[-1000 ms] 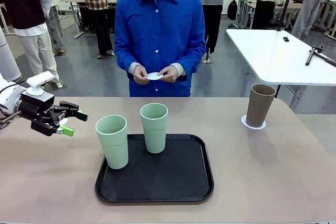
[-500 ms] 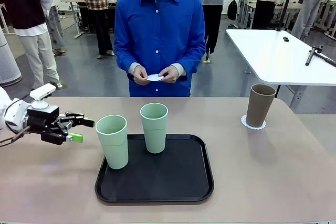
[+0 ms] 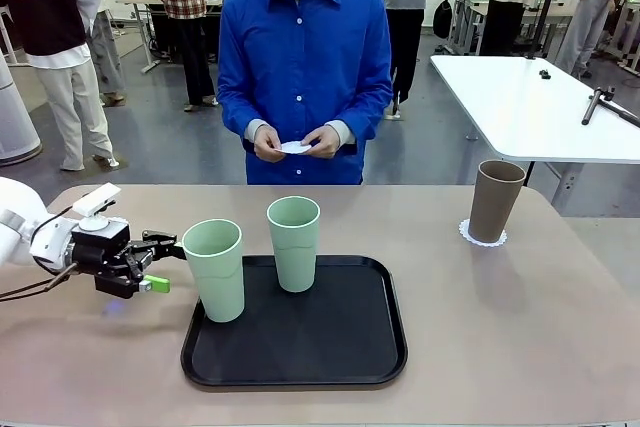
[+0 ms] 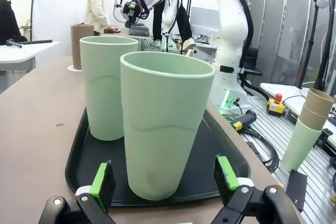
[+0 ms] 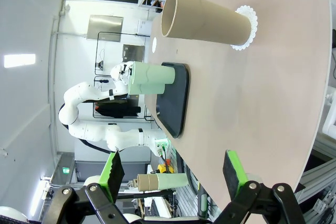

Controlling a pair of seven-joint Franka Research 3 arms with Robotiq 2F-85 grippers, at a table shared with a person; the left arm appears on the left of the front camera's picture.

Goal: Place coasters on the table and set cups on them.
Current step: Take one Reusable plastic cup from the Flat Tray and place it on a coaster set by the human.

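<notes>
Currently seeing left gripper [image 3: 163, 265] with jaws wide open and empty, lying sideways low over the table [image 3: 500, 337], fingers aimed at the near mint cup [image 3: 214, 269]. From the left wrist: that cup dead ahead, framed between the two green pads [image 4: 102, 179], gap visible on each side. From the front: upper fingertip right at the cup wall; cannot tell whether touching.

Near mint cup upright at the left end of the black tray [image 3: 330, 347]. Second mint cup [image 3: 294, 243] upright too, farther back on the tray, near the first but not touching. Both straight on the tray surface. Tray flat on the table, about centre, toward the robot side.

Right gripper [image 5: 173, 170] likewise spread open, nothing between the pads, well apart from every cup, looking across the tabletop with the view rolled sideways.

Brown cup [image 3: 495, 200] upright at the far right of the table, off the tray, sitting on a white lacy coaster [image 3: 465, 232], scalloped rim poking out around the base.

Beyond the table: person [image 3: 305, 67] in a blue shirt at the far side, hands [image 3: 325, 140] together at waist height, pinching another white coaster [image 3: 294, 146] between them. Cannot tell whether one coaster or more in that grip.

Farther right, behind the brown cup: separate white table [image 3: 530, 107] with a few dark tools on top.
</notes>
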